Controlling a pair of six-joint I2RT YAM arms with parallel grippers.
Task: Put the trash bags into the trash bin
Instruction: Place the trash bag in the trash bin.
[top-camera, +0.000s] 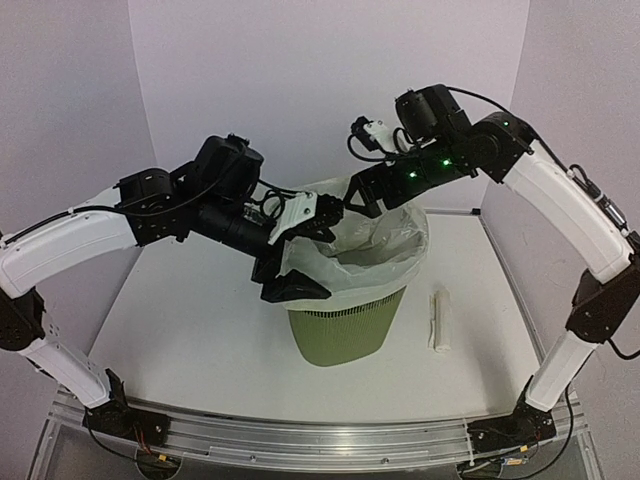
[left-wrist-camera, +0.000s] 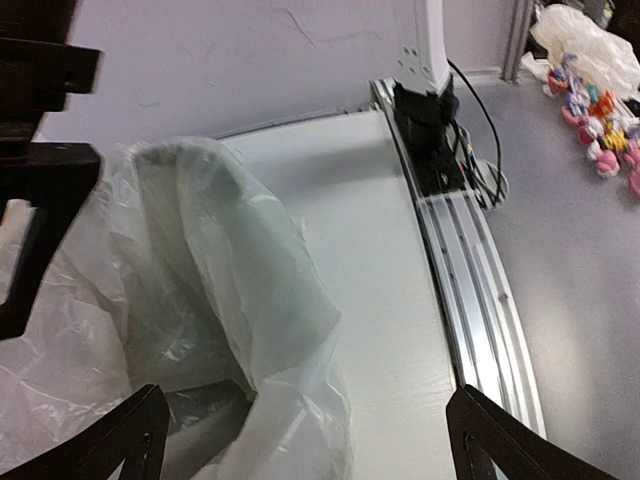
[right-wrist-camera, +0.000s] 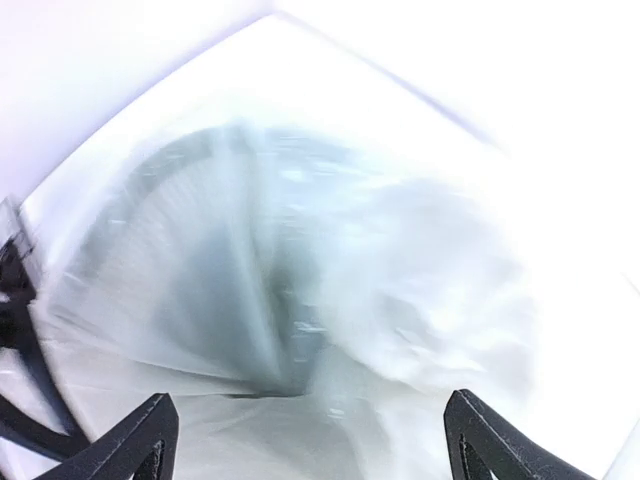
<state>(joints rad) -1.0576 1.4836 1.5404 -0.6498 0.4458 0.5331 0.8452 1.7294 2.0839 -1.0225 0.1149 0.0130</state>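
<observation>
The olive-green trash bin stands mid-table, with the translucent trash bag lining it and draped over its rim. My left gripper hovers at the bin's left rim, fingers spread wide. In the left wrist view the left gripper is open above the crinkled bag, gripping nothing. At the bin's back rim is my right gripper. The blurred right wrist view shows the right gripper open, looking down into the bag and its dark hollow.
A white rolled item lies on the table right of the bin. The right arm's base and the aluminium rail mark the near edge. Colourful small objects lie on the floor beyond. Both arms crowd the bin's top.
</observation>
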